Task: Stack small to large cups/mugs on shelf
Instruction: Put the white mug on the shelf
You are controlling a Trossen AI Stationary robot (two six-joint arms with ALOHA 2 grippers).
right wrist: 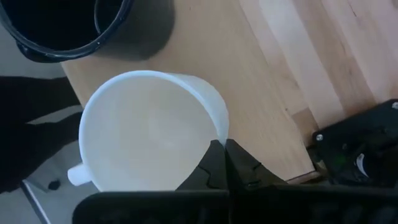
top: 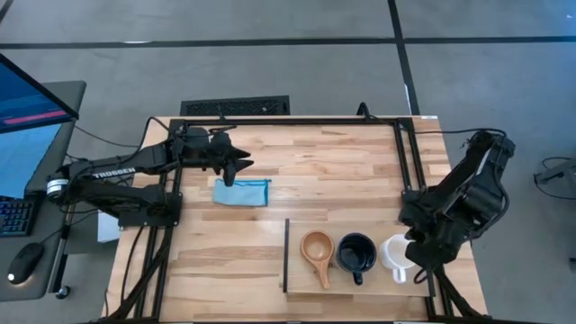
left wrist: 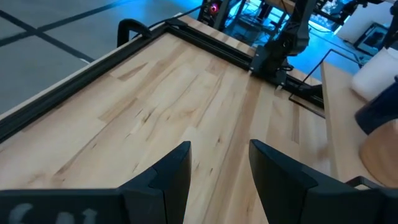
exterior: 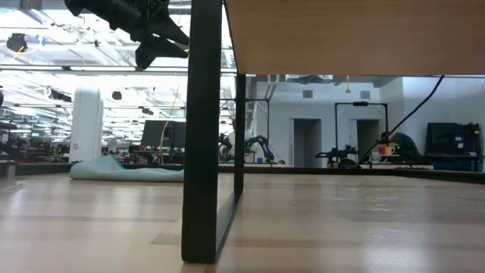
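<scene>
— Near edge of the table (top: 342,162) first: how far along?

— Barely started, by the look of it. On the shelf (top: 382,283), three in a row and none nested: tan wooden cup (top: 317,252), then black mug (top: 356,255), then white mug (top: 394,247), standing side by side, mouths up, handles toward the near edge.

— Anything in hand?

— Hard to tell. Right gripper (top: 416,263) down at the white mug, at the outer end of the row. From the right wrist view, fingers (right wrist: 214,163) drawn close together at the mug's rim, with the black mug (right wrist: 56,25) just beside. Holding it or not, hard to tell from here.

— So the first pick of the stacking?

— Likely that. Left to do, judging from the row: choose the largest as the base, set the next one inside, finish with the smallest, all on the shelf. Nothing of that done so far.

— And farther back?

— Blue cloth (top: 241,192) lying flat near the middle of the table, well apart from the shelf. Just beyond, left gripper (top: 238,166) hovering over bare planks, fingers (left wrist: 168,177) spread, holding nothing, waiting.
</scene>
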